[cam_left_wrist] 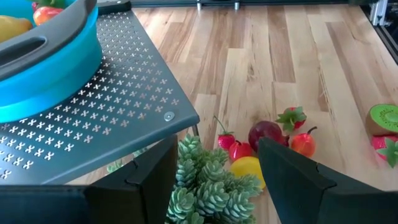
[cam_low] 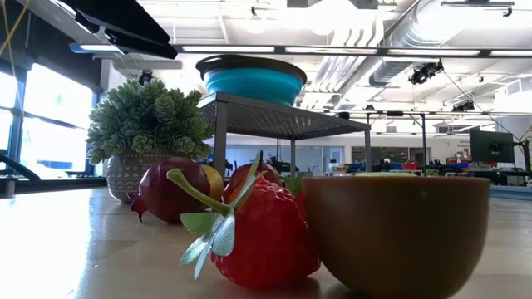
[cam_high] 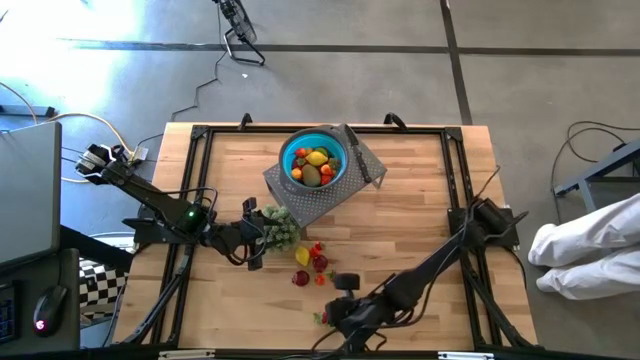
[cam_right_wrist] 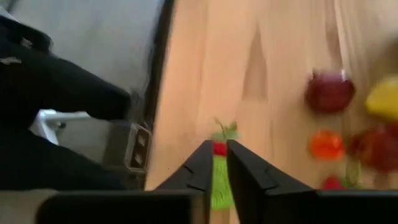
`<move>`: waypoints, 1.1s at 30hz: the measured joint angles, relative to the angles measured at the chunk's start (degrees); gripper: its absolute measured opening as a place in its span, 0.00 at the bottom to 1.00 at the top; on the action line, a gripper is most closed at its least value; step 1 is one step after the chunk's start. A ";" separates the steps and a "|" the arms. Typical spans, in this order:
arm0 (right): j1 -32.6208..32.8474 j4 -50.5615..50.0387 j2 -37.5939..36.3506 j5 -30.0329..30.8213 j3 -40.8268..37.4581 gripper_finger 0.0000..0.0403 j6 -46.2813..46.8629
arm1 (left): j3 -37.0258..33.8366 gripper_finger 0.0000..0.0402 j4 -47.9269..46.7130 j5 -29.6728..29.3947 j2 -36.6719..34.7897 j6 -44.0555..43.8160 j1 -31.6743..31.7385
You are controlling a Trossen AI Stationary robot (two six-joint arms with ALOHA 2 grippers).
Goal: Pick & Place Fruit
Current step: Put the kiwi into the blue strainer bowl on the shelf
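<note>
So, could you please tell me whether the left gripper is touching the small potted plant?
Cannot tell. In the left wrist view the potted plant appears between the left gripper's open fingers, but neither contact nor gap shows plainly.

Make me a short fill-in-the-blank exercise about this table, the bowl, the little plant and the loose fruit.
1. The blue bowl of fruit sits on a perforated grey ____.
2. The left end effector hovers near a small green ____.
3. A black-handled ____ lies on the stand beside the bowl.
4. The wooden table still carries loose fruit, so the task is ____.

Missing words: stand; plant; knife; unfinished
</note>
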 joint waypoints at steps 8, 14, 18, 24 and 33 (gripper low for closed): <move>-0.26 -0.72 1.19 -0.94 0.01 0.42 3.68 | 0.00 0.54 -0.13 0.00 0.00 0.00 0.00; -0.26 -2.09 1.19 -1.36 -0.31 0.66 5.32 | 0.00 0.54 -0.15 0.00 0.00 -0.02 0.00; -0.26 -2.15 1.19 -1.54 -3.46 0.73 5.43 | 0.00 0.54 -0.15 0.00 0.00 -0.01 0.00; -0.26 1.31 1.19 -1.93 -8.85 0.72 8.66 | 0.00 0.54 -0.32 0.00 0.00 -0.02 0.00; -0.26 12.15 1.19 -3.16 -13.79 0.70 7.44 | 0.00 0.54 -1.58 -0.02 0.00 -0.02 0.00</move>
